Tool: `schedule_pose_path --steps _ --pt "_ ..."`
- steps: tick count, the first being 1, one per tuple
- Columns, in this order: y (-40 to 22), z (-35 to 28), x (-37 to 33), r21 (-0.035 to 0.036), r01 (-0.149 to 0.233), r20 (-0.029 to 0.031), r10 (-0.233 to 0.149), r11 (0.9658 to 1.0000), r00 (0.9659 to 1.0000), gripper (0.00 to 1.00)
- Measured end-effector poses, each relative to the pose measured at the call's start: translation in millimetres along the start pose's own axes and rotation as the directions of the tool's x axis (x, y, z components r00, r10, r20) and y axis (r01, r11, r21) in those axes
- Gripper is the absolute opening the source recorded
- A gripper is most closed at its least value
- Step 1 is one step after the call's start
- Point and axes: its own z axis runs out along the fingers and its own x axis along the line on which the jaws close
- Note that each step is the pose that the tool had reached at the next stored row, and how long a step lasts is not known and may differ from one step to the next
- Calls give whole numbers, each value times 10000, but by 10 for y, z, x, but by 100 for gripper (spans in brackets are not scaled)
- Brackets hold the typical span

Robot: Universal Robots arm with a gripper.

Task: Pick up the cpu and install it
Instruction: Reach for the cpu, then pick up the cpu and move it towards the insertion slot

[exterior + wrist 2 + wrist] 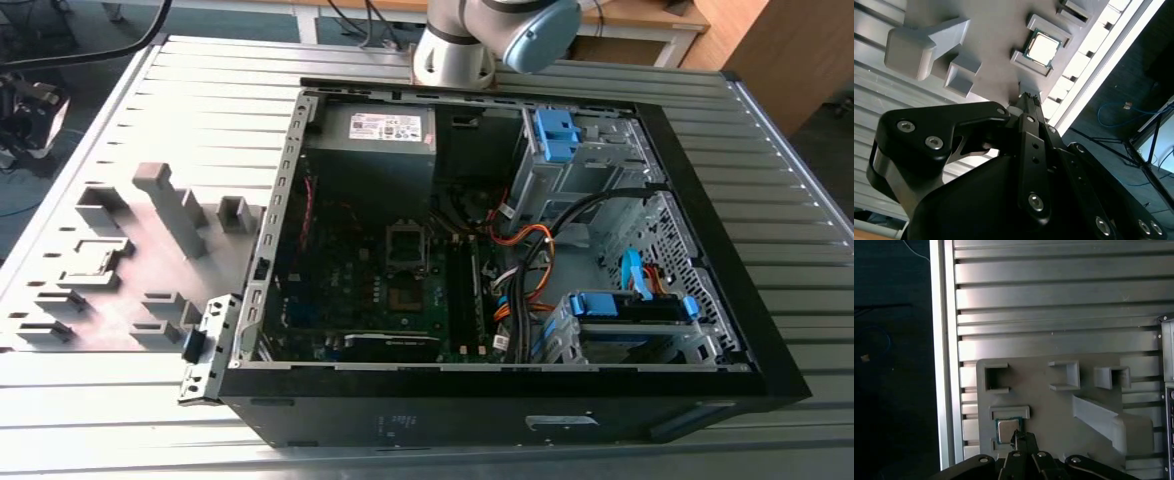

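The cpu (1043,47) is a small square chip with a pale metal top. It lies flat in a square pocket of the grey holder plate (999,30), as the first wrist view also shows it, cpu (1006,429). My gripper (1029,96) hangs above the plate with its black fingers drawn together to a narrow tip and nothing between them. In the first wrist view the gripper (1016,439) tip sits at the chip's edge, apart from it in height. The open PC case (694,200) lies on its side, with the motherboard socket (407,250) near its middle.
The grey holder plate (134,260) with raised blocks lies on the slatted metal table (200,90), at the exterior view's left of the case. The table edge (946,365) runs close beside the plate. Orange and black cables (527,250) and blue drive brackets (554,130) crowd the case's right half.
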Motion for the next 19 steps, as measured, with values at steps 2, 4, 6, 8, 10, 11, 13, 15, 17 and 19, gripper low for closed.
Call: schedule_pose_path --steps 2,4,6,8,10,11,13,15,17,19 --pt "-53 -1 -1 4 0 1 0 10000 10000 11" --pt "-105 -4 -3 9 1 0 -1 10000 10000 11" --pt "-156 -5 -4 11 2 1 -2 10000 10000 11" --pt "-192 -6 -5 15 2 0 -2 10000 10000 11" --pt "-193 -7 -5 15 1 0 -1 10000 10000 11" --pt "-193 -6 -5 14 0 1 0 10000 10000 11" --pt "-196 -6 -5 14 1 1 -1 10000 10000 11" --pt "-196 -7 -5 15 1 0 -1 10000 10000 11" --pt "-196 -6 -5 14 1 1 -1 10000 10000 11" --pt "-196 -6 -5 14 1 1 -1 10000 10000 11"
